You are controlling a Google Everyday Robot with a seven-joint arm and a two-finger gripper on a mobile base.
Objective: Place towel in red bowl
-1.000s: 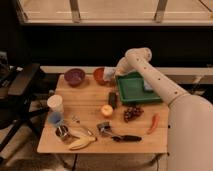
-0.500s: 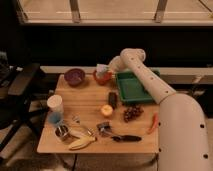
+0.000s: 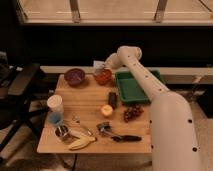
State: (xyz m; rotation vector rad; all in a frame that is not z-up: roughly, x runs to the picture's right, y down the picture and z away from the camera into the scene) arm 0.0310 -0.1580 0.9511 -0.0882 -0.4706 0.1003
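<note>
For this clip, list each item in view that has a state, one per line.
gripper: raised over the red bowl at the table's far edge, with the towel at it
towel: pale, at the gripper above the bowl, not yet in it
red bowl: upright
purple bowl: upright
green tray: flat, under the arm
banana: lying flat, unpeeled
white cup: upright

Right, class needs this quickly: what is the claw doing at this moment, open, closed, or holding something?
Claw: above the red bowl at the table's far edge, with the pale towel at its tip; whether it grips it cannot be told.
</note>
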